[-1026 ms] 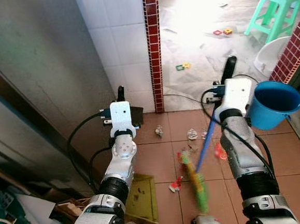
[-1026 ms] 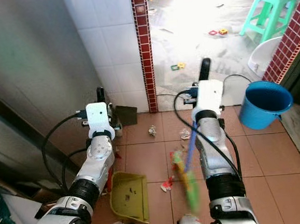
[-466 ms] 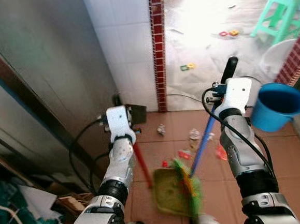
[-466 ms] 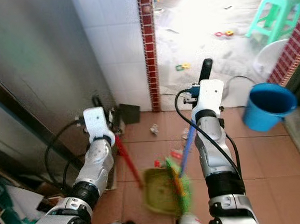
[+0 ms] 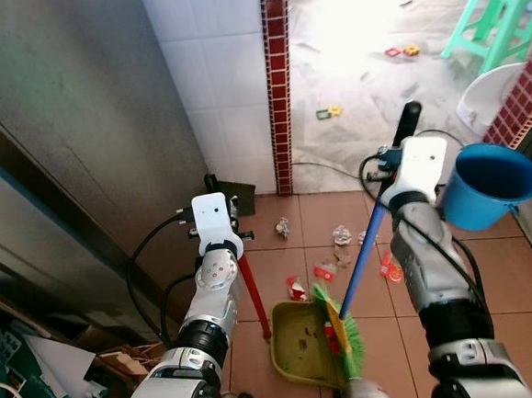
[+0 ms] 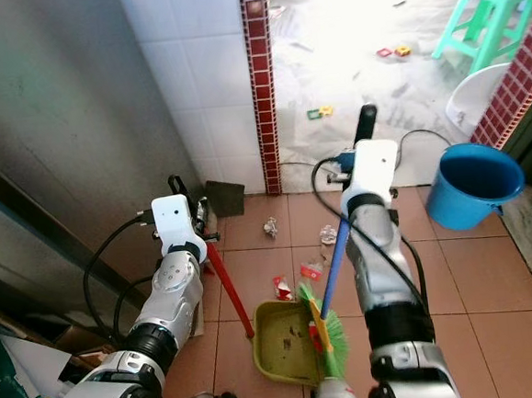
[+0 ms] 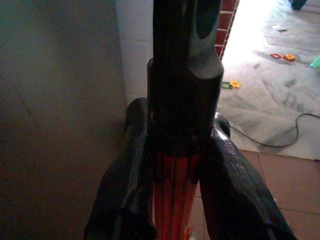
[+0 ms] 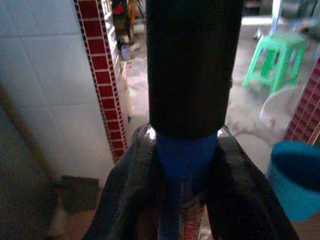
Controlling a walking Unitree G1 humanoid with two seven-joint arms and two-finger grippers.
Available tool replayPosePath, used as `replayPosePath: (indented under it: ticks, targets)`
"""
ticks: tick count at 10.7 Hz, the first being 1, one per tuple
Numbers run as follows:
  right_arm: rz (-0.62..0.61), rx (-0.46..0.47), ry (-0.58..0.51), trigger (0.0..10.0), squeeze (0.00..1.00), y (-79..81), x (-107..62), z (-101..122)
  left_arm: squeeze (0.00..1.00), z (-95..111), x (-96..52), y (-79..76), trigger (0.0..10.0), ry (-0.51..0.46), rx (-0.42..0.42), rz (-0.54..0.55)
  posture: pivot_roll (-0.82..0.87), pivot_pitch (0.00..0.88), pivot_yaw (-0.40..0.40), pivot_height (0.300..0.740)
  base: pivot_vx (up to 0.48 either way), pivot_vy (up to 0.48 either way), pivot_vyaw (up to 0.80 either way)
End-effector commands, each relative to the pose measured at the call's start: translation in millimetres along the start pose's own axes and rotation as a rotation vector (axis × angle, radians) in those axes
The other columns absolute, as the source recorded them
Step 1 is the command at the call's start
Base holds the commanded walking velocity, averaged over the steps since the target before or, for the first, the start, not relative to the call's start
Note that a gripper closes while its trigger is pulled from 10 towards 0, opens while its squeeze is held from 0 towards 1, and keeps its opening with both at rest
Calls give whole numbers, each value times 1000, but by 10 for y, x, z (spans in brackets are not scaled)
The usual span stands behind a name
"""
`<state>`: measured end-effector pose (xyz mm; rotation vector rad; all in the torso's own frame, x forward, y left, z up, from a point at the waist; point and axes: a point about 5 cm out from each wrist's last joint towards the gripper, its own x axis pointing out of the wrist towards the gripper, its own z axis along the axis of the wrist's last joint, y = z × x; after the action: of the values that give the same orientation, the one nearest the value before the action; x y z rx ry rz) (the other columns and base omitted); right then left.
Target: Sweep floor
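Since half a second ago, the dustpan has been set flatter under the broom, each handle being clamped by the left gripper and right gripper, with scraps beyond.

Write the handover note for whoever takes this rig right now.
Left gripper: shut on the red dustpan handle.
Right gripper: shut on the blue broom handle.
Green dustpan sits on the tiles, broom bristles at its edge.
Done: a few bits are in the pan.
Left: red wrappers and crumpled paper lie beyond the pan, towards the doorway.
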<state>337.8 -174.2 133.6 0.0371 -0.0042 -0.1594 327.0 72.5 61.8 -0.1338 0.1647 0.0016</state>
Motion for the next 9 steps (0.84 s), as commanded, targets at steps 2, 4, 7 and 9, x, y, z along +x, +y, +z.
replayPosePath:
  ticks: [2,4,7,9]
  targets:
    - [28,243,29,10000,0,107,55,107,0,27,-59,-518,10000,26,-62,-121,-175,70,98,740,0,0,0]
    - [102,257,-25,10000,0,195,112,367,0,20,-54,-508,10000,33,-66,-135,-179,65,95,740,0,0,0]
    - [158,29,-131,10000,0,183,134,660,0,5,-54,-526,10000,71,-140,-201,-182,66,91,740,0,0,0]
    - [114,-124,-295,10000,0,36,123,944,0,4,-42,-487,10000,89,-165,-246,-188,67,90,740,0,0,0]
